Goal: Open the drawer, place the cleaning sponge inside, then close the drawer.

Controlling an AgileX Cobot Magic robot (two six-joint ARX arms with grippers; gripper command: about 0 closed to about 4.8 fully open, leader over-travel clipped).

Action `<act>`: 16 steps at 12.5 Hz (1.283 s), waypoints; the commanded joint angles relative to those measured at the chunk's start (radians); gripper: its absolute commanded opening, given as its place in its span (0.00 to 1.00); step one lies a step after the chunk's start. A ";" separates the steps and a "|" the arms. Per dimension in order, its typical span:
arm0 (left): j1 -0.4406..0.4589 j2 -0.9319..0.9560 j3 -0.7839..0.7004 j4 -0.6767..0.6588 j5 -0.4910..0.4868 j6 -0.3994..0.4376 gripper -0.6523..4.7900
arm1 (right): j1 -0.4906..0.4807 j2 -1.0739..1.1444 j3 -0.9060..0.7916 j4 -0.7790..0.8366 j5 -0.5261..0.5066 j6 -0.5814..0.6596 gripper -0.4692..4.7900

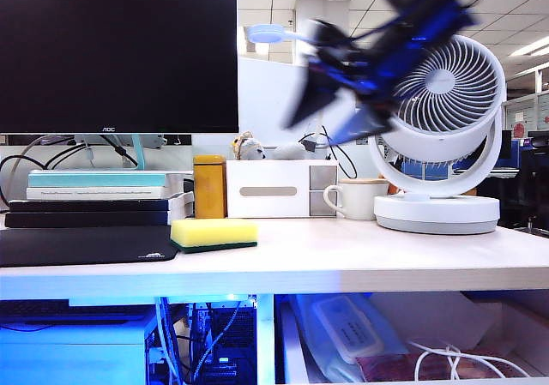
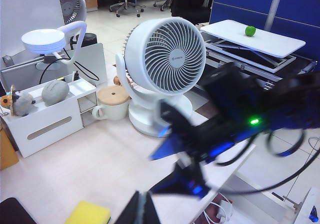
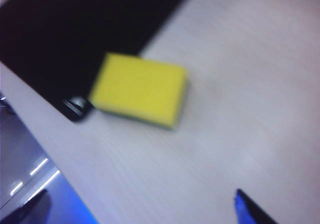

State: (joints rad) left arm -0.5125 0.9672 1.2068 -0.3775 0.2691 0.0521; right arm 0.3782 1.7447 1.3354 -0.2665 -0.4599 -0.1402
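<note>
The cleaning sponge (image 1: 214, 233), a yellow block with a dark green underside, lies flat on the desk next to a black mat; it also shows as the yellow block (image 3: 140, 89) and as a yellow corner (image 2: 90, 214). My right gripper (image 1: 330, 121) hangs blurred high above the desk, right of the sponge, open and empty; its wide-spread fingertips (image 3: 247, 206) frame bare desk near the sponge. My left gripper (image 2: 142, 209) sits shut and empty over the desk beside the sponge. Under the desk top on the right, the drawer (image 1: 290, 342) stands pulled out, with cables inside.
Along the back stand a monitor (image 1: 118, 51), stacked books (image 1: 94, 198), an amber container (image 1: 209, 186), a white box (image 1: 268, 189), a mug (image 1: 353, 199) and a white fan (image 1: 439, 136). A black mat (image 1: 81, 244) lies left of the sponge. A blue-tinted white front (image 1: 77, 351) sits lower left.
</note>
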 commanded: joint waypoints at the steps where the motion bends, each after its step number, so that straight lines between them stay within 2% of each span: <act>1: 0.000 -0.002 0.005 0.020 0.005 0.000 0.11 | 0.045 0.075 0.077 0.061 -0.017 -0.021 0.97; 3: 0.000 -0.002 0.005 0.020 0.005 0.000 0.11 | 0.073 0.175 0.164 0.063 -0.016 0.010 0.97; 6: 0.000 -0.002 0.006 0.020 0.005 0.000 0.11 | 0.084 0.386 0.306 0.133 -0.010 0.174 0.97; 8: 0.000 -0.002 0.006 0.020 0.005 0.000 0.11 | 0.085 0.447 0.335 0.179 -0.002 0.215 0.96; 10: 0.000 -0.002 0.007 0.020 0.005 0.000 0.11 | 0.087 0.537 0.397 0.189 0.050 0.268 0.88; 11: 0.000 -0.002 0.009 0.020 0.005 0.000 0.11 | 0.089 0.550 0.408 0.188 0.050 0.272 0.88; 13: 0.000 -0.002 0.010 0.021 0.005 0.000 0.11 | 0.092 0.576 0.414 0.169 0.051 0.271 0.74; 16: 0.000 -0.002 0.010 0.021 0.004 0.000 0.11 | 0.108 0.586 0.414 0.065 0.148 0.218 0.71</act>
State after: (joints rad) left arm -0.5125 0.9684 1.2106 -0.3771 0.2691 0.0521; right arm 0.4809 2.3280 1.7512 -0.1535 -0.3393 0.1112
